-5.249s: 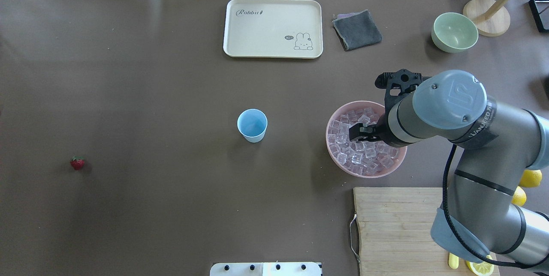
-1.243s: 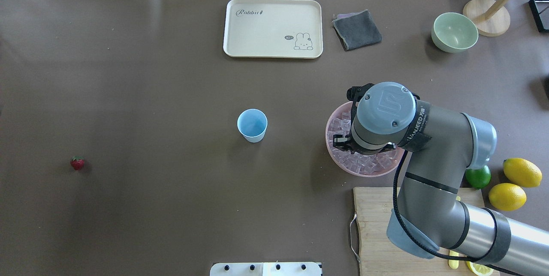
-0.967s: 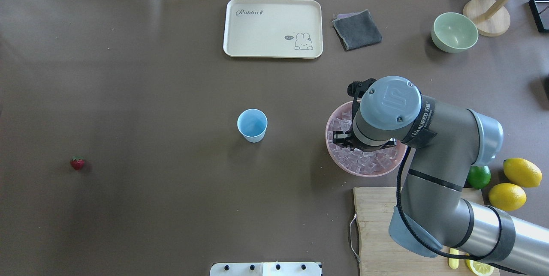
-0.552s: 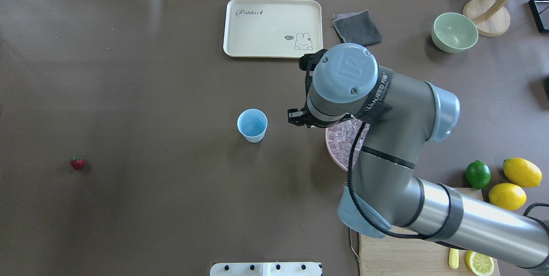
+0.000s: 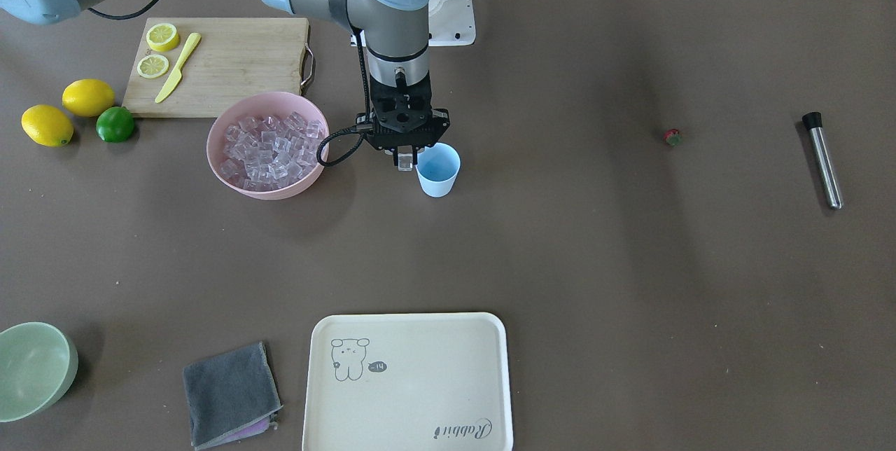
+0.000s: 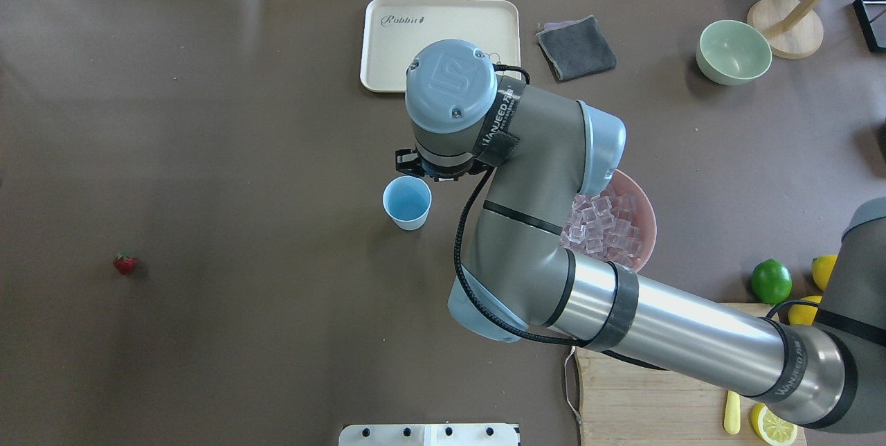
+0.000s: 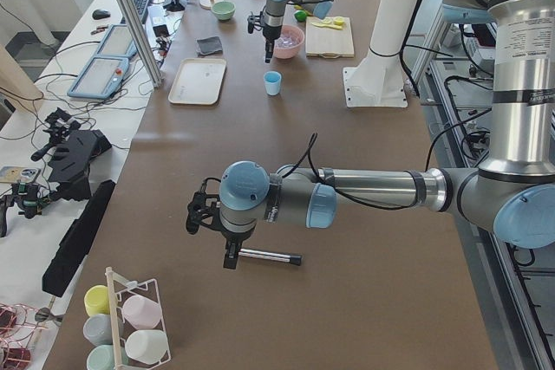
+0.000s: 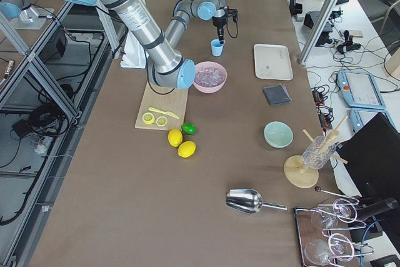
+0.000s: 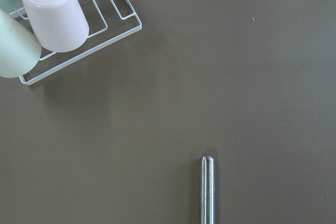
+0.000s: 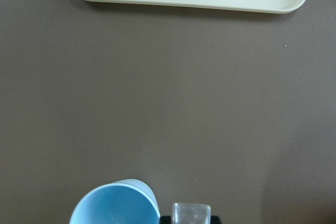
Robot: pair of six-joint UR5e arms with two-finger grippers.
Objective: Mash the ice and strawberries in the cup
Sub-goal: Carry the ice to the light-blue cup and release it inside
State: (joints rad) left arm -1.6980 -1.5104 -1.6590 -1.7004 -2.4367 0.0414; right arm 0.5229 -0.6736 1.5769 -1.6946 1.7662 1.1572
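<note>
Just beside the cup (image 5: 438, 169), the right arm's jaws were clamped on one ice cube (image 5: 404, 164), seemingly poised for dropping in; the left arm's jaws were empty, but whether they were open or closed could not be judged.

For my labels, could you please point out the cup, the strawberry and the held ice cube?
cup (image 5: 437, 185): front-facing view, outer wall.
strawberry (image 6: 124, 264): overhead view, red body.
held ice cube (image 5: 405, 161): front-facing view, clear face.

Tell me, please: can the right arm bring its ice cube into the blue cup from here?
Probably yes. The right gripper holds the ice cube just beside the rim of the cup, which stands upright and open, with nothing over its mouth or between them.
</note>
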